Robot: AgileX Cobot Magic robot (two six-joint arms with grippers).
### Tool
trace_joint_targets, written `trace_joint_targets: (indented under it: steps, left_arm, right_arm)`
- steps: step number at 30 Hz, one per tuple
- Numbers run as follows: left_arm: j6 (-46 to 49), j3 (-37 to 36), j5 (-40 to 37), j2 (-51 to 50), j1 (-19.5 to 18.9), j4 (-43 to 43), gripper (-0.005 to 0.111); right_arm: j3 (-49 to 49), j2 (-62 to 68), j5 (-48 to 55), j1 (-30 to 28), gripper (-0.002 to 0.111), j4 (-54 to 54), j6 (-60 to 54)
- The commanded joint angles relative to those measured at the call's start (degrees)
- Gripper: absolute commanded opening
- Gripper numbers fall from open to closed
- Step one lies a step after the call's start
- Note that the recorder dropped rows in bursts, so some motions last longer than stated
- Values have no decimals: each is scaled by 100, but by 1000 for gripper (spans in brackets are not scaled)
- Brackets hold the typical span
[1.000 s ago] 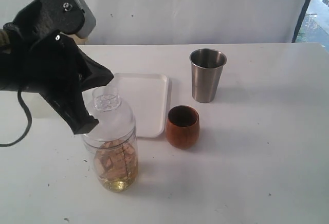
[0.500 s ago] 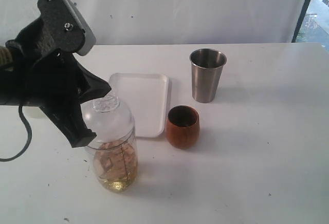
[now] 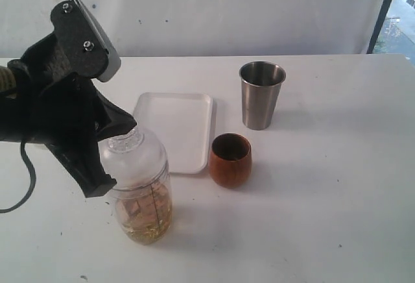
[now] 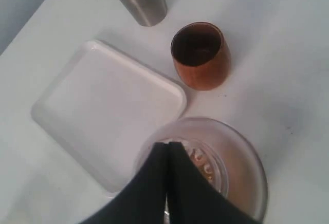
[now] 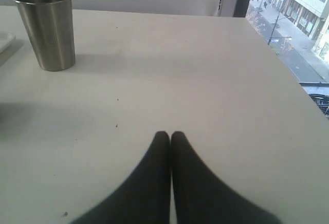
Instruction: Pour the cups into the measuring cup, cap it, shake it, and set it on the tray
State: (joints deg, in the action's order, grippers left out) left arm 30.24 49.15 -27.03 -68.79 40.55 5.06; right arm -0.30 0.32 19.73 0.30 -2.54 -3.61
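The measuring cup [image 3: 146, 211] stands at the front left with pale yellow liquid and brownish pieces in it. A clear domed lid [image 3: 139, 156] sits on top of it. My left gripper [image 3: 130, 122] is shut, its tips pinching the rim of the lid's neck [image 4: 205, 170]. The brown wooden cup [image 3: 229, 159] stands upright to the right of it, dark inside. Behind that is the steel tumbler [image 3: 261, 95], also upright. The white tray [image 3: 188, 117] lies bare just behind the measuring cup. My right gripper [image 5: 170, 133] hovers shut over bare table, holding nothing.
The table is white with a white wall behind it. Its right edge [image 5: 288, 64] borders a window over a street. The left arm's black cable [image 3: 26, 166] hangs at the far left. The right arm does not show in the exterior view.
My left gripper has come down and a little to the left with the domed lid, which now sits lower on the measuring cup. The cups and tray have not moved.
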Motion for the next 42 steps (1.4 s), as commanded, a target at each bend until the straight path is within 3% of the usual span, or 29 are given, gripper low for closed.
trace_joint_targets:
  steps: [1,17,27,42]
  left_arm:
    - [-27,-249,143,-98,23,-42,0]
    - [-218,-113,951,428,23,90,0]
    - [-262,-569,1792,87,23,105,0]
    - [-299,-578,1493,-282,23,105,0]
  right_arm:
    - [30,-32,-43,-30,0,-22,-49]
    - [30,-32,-43,-30,0,-22,-49]
    - [30,-32,-43,-30,0,-22,-49]
    - [30,-32,-45,-30,0,-22,232]
